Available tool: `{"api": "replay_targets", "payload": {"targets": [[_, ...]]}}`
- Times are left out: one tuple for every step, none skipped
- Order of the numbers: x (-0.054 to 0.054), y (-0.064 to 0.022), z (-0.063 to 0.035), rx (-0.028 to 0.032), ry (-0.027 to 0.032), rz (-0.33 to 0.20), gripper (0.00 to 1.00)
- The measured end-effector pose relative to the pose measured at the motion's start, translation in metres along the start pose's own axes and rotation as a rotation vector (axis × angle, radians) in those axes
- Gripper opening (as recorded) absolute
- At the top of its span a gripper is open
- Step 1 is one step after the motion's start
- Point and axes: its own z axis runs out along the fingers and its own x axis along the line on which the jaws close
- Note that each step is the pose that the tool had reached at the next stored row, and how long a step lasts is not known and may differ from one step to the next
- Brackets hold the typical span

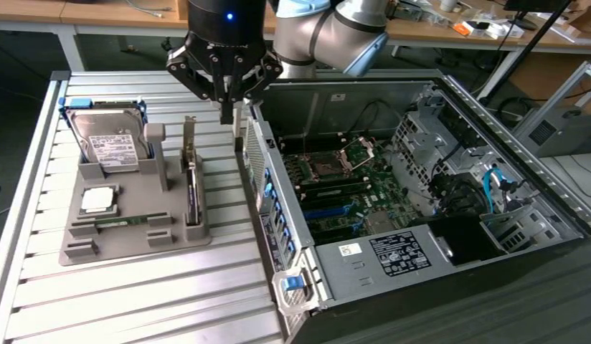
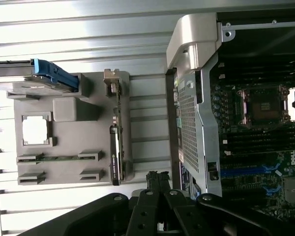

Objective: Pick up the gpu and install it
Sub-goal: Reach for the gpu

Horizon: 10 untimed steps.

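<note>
The gpu [image 1: 190,175] stands on its long edge in a slot of the grey holder tray [image 1: 133,247], its silvery bracket pointing up. In the wrist view the gpu [image 2: 115,147] shows edge-on as a thin dark strip. My gripper [image 1: 229,111] hangs above the gap between the tray and the computer case, a little to the exterior view's right of the card and not touching it. It is shut with nothing between its fingers. In the wrist view the gripper [image 2: 157,177] shows as dark closed fingers just off the card's end.
The open computer case [image 1: 276,215] lies at the exterior view's right with its motherboard [image 1: 338,186] and blue slots [image 1: 324,213] exposed. The tray also holds a hard drive [image 1: 109,147], a square chip [image 1: 97,199] and a green memory stick [image 1: 123,223]. All sit on a ribbed metal table [image 1: 133,301].
</note>
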Motion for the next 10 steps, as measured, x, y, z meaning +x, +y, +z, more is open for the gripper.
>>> {"api": "replay_targets", "payload": {"targets": [[0.0012, -0.0001, 0.0, -0.0001, 0.0, 0.0, 0.11], [0.0022, -0.0002, 0.0, 0.0, 0.0, 0.0, 0.11], [0.0031, -0.0002, -0.0001, 0.0, 0.0, 0.0, 0.11], [0.0041, -0.0003, -0.0001, -0.0001, 0.0, 0.0, 0.11], [0.0051, -0.0004, -0.0001, -0.0001, -0.0001, 0.0, 0.11], [0.0059, -0.0004, -0.0001, 0.0, 0.0, 0.0, 0.11], [0.0066, -0.0005, -0.0002, 0.0, 0.0, 0.0, 0.11], [0.0076, -0.0006, -0.0002, -0.0001, 0.0, 0.0, 0.11], [0.0085, -0.0007, -0.0002, -0.0001, -0.0001, 0.0, 0.11], [0.0092, -0.0007, -0.0002, -0.0001, -0.0001, 0.0, 0.11]]}}
